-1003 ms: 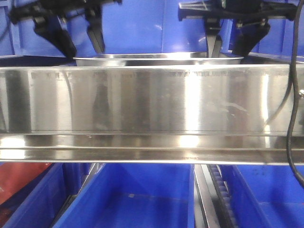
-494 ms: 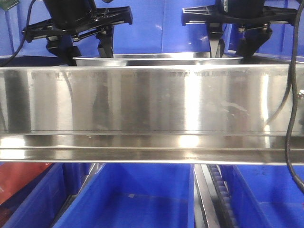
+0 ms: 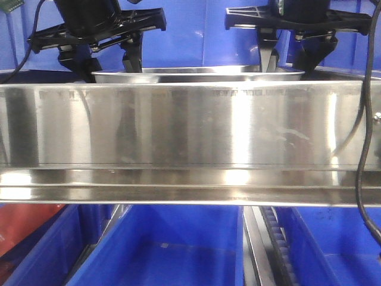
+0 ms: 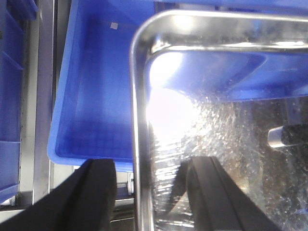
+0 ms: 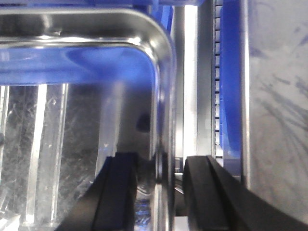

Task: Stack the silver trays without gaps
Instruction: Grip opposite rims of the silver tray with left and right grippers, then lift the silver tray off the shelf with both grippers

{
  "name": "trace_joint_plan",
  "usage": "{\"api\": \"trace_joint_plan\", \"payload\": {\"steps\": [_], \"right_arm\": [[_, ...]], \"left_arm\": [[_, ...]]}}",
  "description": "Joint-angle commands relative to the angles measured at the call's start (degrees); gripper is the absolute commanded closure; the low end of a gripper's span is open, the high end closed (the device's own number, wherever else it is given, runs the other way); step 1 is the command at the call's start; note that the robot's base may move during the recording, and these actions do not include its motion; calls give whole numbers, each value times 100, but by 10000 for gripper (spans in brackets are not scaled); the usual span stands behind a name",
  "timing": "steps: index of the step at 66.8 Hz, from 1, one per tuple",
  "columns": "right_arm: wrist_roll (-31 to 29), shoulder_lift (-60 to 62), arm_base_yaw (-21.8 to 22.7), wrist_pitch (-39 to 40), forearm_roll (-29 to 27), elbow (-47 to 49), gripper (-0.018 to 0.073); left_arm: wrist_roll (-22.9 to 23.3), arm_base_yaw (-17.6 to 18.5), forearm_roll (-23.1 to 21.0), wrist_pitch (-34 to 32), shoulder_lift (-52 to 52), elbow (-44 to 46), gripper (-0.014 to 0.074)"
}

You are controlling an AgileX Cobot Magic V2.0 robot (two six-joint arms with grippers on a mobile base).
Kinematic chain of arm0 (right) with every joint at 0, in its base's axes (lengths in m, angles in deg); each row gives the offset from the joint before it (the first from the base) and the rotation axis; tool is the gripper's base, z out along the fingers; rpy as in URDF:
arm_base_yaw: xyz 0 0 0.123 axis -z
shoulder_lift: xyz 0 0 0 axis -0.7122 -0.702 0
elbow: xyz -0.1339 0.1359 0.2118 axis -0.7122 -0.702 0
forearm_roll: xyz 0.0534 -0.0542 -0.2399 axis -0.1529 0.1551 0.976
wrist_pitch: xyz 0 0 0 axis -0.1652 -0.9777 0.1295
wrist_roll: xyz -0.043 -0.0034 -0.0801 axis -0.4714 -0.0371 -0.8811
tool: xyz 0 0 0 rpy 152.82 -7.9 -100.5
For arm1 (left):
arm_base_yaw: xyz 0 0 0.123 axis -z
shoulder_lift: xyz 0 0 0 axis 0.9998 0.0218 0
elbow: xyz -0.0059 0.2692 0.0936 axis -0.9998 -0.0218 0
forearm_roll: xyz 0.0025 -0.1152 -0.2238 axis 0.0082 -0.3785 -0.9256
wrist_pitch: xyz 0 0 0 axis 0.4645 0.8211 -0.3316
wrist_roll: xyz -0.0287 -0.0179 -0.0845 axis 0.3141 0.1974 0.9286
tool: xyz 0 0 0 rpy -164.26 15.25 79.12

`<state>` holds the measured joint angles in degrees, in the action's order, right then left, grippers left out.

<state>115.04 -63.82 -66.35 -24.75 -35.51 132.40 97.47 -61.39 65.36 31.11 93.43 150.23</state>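
Front view: steel shelf rail point(image 3: 190, 125) blocks most of the scene, and only the rim of a silver tray point(image 3: 196, 74) shows above the rail's top edge, level, with an arm over each end. Left wrist view: left gripper point(image 4: 150, 163) is spread wide, straddling the tray's left rim, one finger outside and one inside over the pan floor, neither touching metal. The tray's rounded corner lies over a blue bin point(image 4: 91, 96); can't tell whether it rests on the bin's edge or on something hidden. Right wrist view: right gripper point(image 5: 160, 159) straddles the right rim near the other corner. Its gap is narrower, with the inner finger close against the wall and the outer finger apart from the rim; not clamped. No second tray can be made out, and whether this one already sits nested in another is hidden by the rail. Judgement: both ends are bracketed for a grasp but not yet gripped. The lift, the alignment and the seating flush are all left to do, or at best unconfirmed.
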Motion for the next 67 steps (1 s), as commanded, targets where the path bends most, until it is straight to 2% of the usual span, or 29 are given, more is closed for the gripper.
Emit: {"api": "trace_joint_plan", "payload": {"steps": [1, 7, 19, 22, 38, 48, 56, 67], "right_arm": [[-3, -7, 21, 69, 24, 36, 404], [-3, -7, 21, 69, -8, 36, 451], [-3, -7, 21, 69, -38, 36, 563], [-3, -7, 21, 69, -38, 36, 565], [30, 79, -41, 69, -11, 36, 565], [490, 385, -278, 312, 508, 36, 565], [527, 721, -535, 344, 879, 36, 565], [704, 1195, -764, 504, 901, 36, 565]], "left_arm": [[-12, 28, -15, 195, 45, -15, 354], [-12, 28, -15, 216, 45, -15, 398], [-12, 28, -15, 224, 45, -15, 584], [-12, 28, -15, 224, 45, -15, 625], [-12, 28, -15, 378, -59, -4, 610], [77, 28, 7, 378, -416, -4, 613], [217, 28, 79, 361, -863, -4, 613], [677, 188, 818, 394, -1396, -4, 613]]}}
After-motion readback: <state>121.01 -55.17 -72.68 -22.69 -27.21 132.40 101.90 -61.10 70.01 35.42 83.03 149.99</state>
